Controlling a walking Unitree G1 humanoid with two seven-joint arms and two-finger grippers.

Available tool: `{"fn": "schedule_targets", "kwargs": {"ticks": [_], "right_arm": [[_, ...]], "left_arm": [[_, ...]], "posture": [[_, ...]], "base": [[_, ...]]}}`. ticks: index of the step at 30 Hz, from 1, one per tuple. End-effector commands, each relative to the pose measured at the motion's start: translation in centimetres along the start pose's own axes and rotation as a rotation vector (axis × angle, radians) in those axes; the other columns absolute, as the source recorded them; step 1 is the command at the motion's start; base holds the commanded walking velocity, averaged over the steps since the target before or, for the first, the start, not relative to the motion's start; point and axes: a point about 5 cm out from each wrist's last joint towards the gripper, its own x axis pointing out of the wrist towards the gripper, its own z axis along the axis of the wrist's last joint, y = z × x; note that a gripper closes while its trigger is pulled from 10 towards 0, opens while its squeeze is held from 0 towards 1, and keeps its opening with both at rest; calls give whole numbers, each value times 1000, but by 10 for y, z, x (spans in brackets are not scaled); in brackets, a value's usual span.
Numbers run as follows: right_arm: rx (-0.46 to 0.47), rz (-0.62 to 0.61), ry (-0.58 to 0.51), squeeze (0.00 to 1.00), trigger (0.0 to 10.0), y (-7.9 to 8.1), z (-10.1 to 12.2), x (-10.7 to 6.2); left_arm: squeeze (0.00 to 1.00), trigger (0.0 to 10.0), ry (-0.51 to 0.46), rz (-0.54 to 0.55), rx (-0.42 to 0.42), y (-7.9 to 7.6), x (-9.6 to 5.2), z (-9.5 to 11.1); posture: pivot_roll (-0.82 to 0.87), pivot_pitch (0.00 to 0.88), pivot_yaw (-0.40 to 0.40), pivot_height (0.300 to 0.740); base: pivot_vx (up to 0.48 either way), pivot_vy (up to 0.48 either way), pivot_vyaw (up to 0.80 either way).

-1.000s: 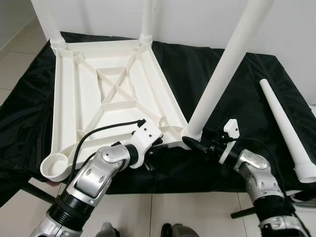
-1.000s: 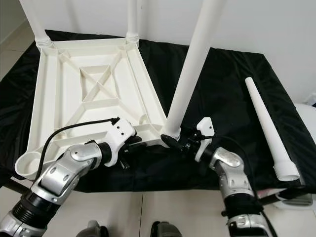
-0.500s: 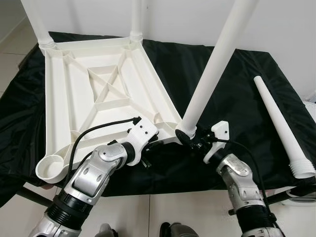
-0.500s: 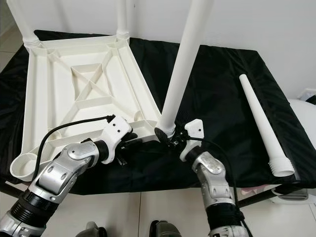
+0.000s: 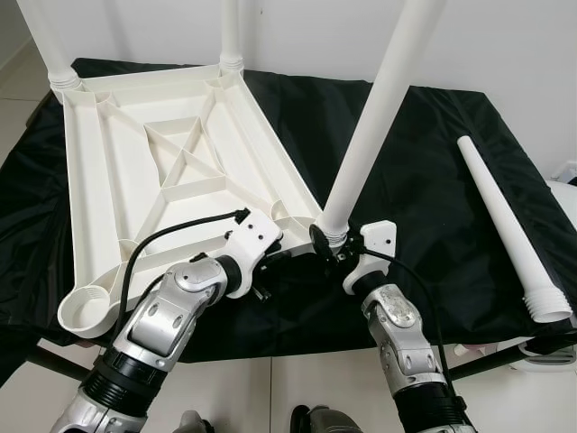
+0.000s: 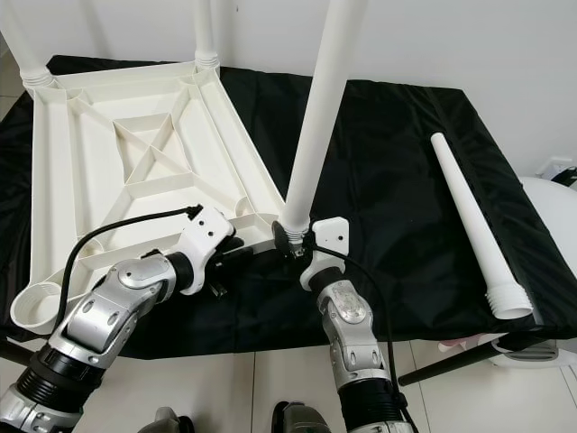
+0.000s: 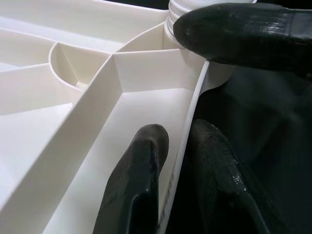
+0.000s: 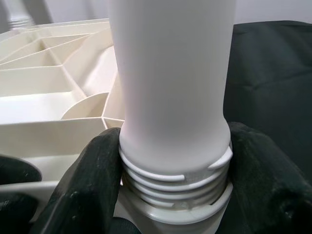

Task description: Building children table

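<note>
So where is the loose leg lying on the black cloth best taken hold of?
Probably mid-shaft on the loose leg, coming from above with the pincer fingers across it. It lies flat on the black cloth, apart from the tabletop; the taper is slim there, and the threaded end stays free.

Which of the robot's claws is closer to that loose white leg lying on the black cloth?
The right. The right gripper clamps the base of the standing leg, nearer the loose leg. The left gripper pinches the tabletop rim, farther away.

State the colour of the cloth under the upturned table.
Black; the cloth shows best in the left eye view.
</note>
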Motion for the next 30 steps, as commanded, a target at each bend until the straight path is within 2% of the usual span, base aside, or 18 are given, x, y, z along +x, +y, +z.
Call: {"fn": "schedule_targets", "kwargs": {"ticks": [1,6,10,11,12,13,15,16,27,28,30], "right_arm": [[-1,-65,53,0,0,-2,-8,0],[2,-144,41,0,0,9,-4,4],[2,-170,52,0,0,2,-5,3],[-8,-170,55,0,4745,2,-5,3],[-12,-170,56,0,10000,2,-5,3],[-17,-166,44,702,10000,3,-4,3],[-20,-163,28,702,10000,4,-2,2],[-18,-165,26,1000,10000,3,-1,1],[-41,-174,19,1000,10000,-2,2,-6],[-40,-155,-1,0,10000,-1,5,-8],[-42,-143,-23,0,10000,0,8,-12]], "left_arm": [[0,10000,-39,-126,21,-22,7,10],[0,10000,-41,-127,22,-21,8,10],[0,10000,-41,-127,24,-21,8,11],[0,10000,-41,-127,24,-21,8,11],[0,10000,-42,-127,23,-21,8,11],[0,10000,-42,-127,23,-21,9,11],[0,10000,-43,-127,23,-21,9,11],[0,10000,-43,-126,23,-21,9,11],[0,10000,-43,-122,24,-20,9,10],[0,10000,-44,-121,24,-20,10,11],[0,10000,-43,-121,25,-20,10,10]], "posture": [[-43,126,-42,740],[-42,125,-42,740],[-44,124,-42,740],[-45,124,-41,740],[-45,124,-41,740],[-45,122,-42,740],[-45,122,-42,740],[-46,121,-43,740],[-46,115,-45,740],[-46,115,-45,740],[-54,109,-45,740]], "base": [[0,0,0],[0,0,0],[0,0,0],[0,0,0],[0,0,0],[0,0,0],[0,0,0],[0,0,0],[0,0,0],[0,0,0],[0,0,0]]}}
